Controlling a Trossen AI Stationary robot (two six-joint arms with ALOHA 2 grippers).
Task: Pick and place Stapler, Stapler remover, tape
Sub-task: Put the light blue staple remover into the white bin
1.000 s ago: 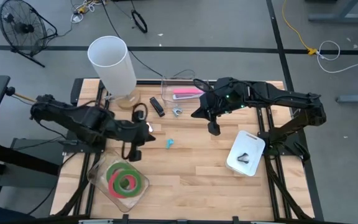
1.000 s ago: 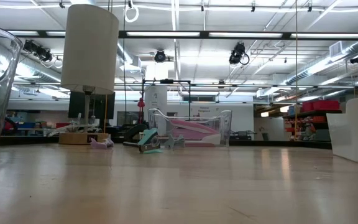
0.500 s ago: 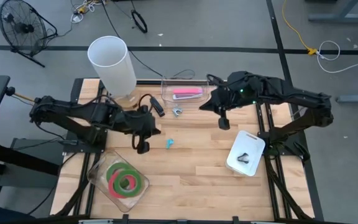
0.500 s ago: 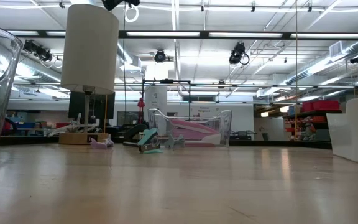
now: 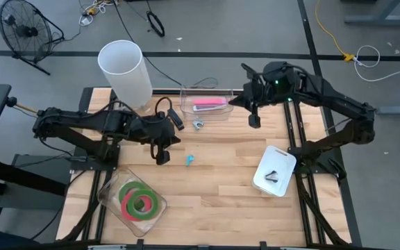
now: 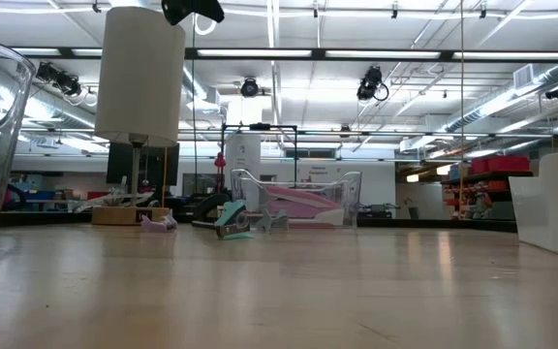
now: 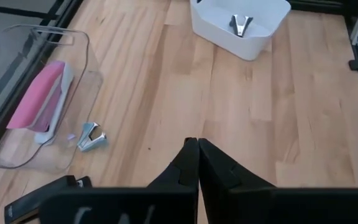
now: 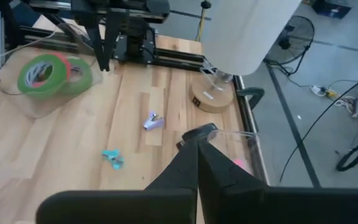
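Both grippers are shut and hold nothing. My left gripper (image 5: 162,157) hovers over the table's left middle, near a teal staple remover (image 5: 190,160). My right gripper (image 5: 254,121) hangs high by the far edge, right of a clear tray (image 5: 217,113) holding a pink stapler (image 5: 208,104). A black stapler (image 5: 176,118) and a silver staple remover (image 5: 198,125) lie on the wood beside that tray. Green and pink-red tape (image 5: 139,201) rolls lie flat in a clear container (image 5: 110,196) at the near left. Another staple remover (image 5: 272,176) lies in a white bin (image 5: 281,157).
A lamp with a tall white shade (image 5: 125,69) stands on a round wooden base (image 8: 213,96) at the far left corner. Bare wood lies between the teal remover and the white bin. Arm frames run along both table sides.
My left gripper has swung toward the table's right and far edges, sinking a little. My right gripper has risen and drawn back toward the far right, rolling somewhat. Both stay shut. Nothing on the table has moved.
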